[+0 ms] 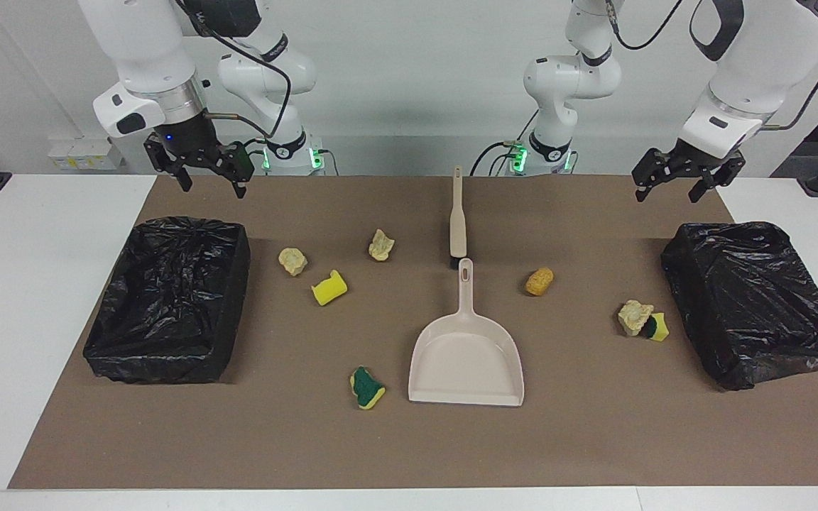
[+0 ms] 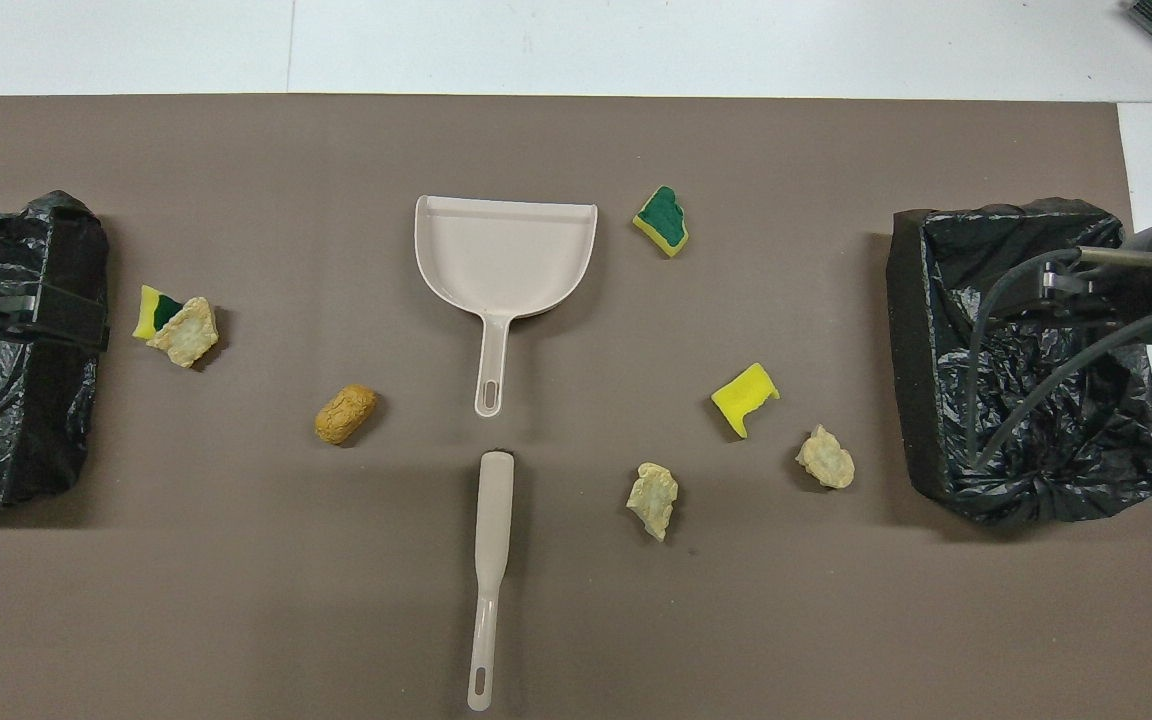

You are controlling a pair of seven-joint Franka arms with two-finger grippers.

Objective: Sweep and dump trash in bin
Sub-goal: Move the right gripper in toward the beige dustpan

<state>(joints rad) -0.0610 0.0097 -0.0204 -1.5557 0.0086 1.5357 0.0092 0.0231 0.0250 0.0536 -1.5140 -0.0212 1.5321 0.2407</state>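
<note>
Several scraps of trash lie on the brown mat: two tan lumps point(image 1: 292, 260) point(image 1: 380, 245), a yellow sponge bit point(image 1: 329, 287), a green-and-yellow piece point(image 1: 366, 387), an orange-brown lump point(image 1: 539, 281), and a tan lump point(image 1: 635, 316) touching a green-and-yellow piece point(image 1: 658, 327). A beige dustpan point(image 1: 466, 358) lies mid-table, its handle toward the robots. A beige brush point(image 1: 457, 220) lies in line with it, nearer the robots. My right gripper point(image 1: 211, 186) hangs open and empty over one black-lined bin point(image 1: 167, 298). My left gripper point(image 1: 667, 193) hangs open and empty over the other bin point(image 1: 757, 298).
The brown mat point(image 2: 576, 620) covers most of the white table. The bins stand at the two ends of the mat point(image 2: 1026, 360) point(image 2: 6, 400). Both arms wait raised.
</note>
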